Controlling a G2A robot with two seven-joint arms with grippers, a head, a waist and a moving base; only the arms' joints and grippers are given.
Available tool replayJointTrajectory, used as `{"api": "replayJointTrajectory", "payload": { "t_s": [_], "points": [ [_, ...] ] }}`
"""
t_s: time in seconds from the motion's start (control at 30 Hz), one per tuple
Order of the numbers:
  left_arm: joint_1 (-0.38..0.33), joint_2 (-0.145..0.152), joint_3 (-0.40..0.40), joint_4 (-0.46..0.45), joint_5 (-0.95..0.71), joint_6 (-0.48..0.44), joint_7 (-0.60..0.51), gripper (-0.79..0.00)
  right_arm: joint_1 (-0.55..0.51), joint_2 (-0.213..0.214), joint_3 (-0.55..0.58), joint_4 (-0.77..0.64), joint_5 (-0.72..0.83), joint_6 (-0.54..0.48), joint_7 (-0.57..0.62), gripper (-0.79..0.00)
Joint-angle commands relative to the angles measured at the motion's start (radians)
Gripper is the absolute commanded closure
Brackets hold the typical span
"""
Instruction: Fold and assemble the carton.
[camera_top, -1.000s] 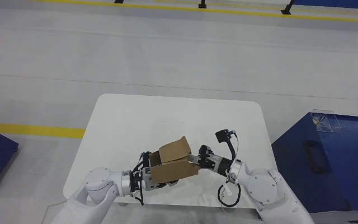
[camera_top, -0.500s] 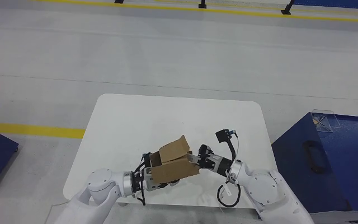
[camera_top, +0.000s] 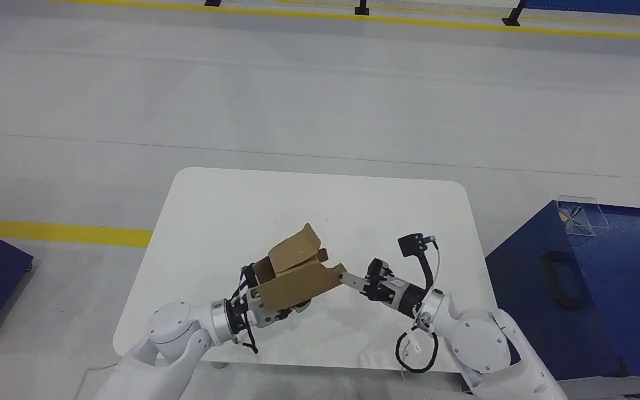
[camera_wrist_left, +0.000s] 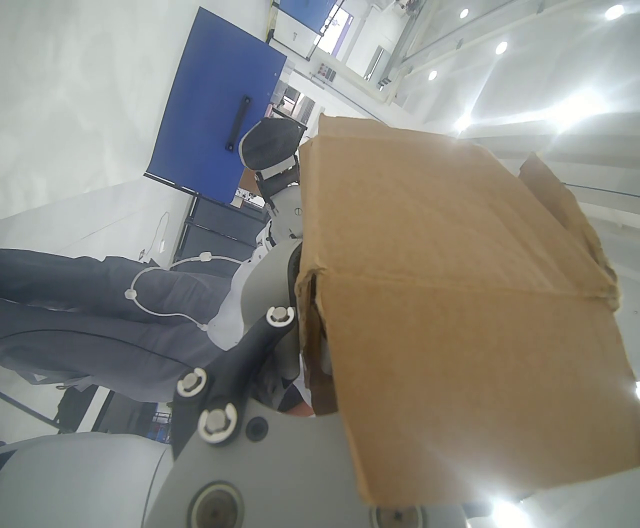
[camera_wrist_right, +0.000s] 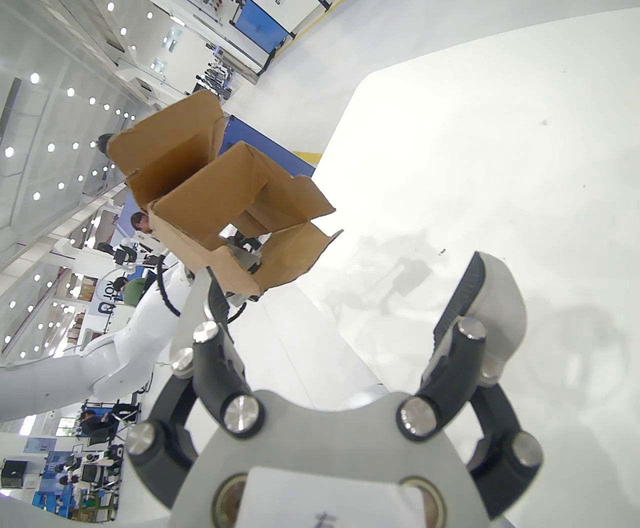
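Note:
A brown cardboard carton (camera_top: 295, 270), partly erected with its flaps open, hangs tilted above the near part of the white table (camera_top: 400, 210). My left gripper (camera_top: 260, 300) is shut on one of its walls from below. In the left wrist view the carton's side (camera_wrist_left: 450, 310) is close, with my left gripper (camera_wrist_left: 310, 360) clamped over its edge. My right gripper (camera_top: 353, 282) stands open just right of the carton's nearest flap. In the right wrist view my right gripper (camera_wrist_right: 340, 295) holds nothing, and the carton (camera_wrist_right: 225, 200) hangs beyond it with its open end facing it.
A blue cabinet (camera_top: 580, 290) stands off the table's right edge. The far half of the table top is bare white surface. Yellow floor lines run left of the table.
The carton has swung left and tilted up in my left gripper. My right gripper has drawn back a little to the right.

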Motion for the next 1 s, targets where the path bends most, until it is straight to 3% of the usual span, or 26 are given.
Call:
{"api": "replayJointTrajectory", "payload": {
  "t_s": [0.0, 0.23, 0.6, 0.97],
  "points": [
    [0.002, 0.000, 0.002, -0.005, 0.005, -0.003, -0.001, 0.000, 0.021, -0.003, -0.022, 0.016, -0.035, 0.014, -0.011, -0.785],
    [0.007, -0.001, 0.008, -0.013, 0.021, -0.006, -0.002, 0.000, 0.077, -0.020, -0.110, 0.038, -0.108, 0.044, -0.048, -0.785],
    [0.015, -0.004, 0.010, -0.006, 0.023, -0.015, 0.023, 0.000, 0.088, -0.027, -0.126, 0.049, -0.178, 0.042, -0.092, -0.785],
    [0.020, -0.006, 0.017, -0.019, 0.037, -0.017, 0.025, 0.000, 0.135, -0.042, -0.156, 0.091, -0.432, 0.202, -0.233, -0.785]
  ]
}}
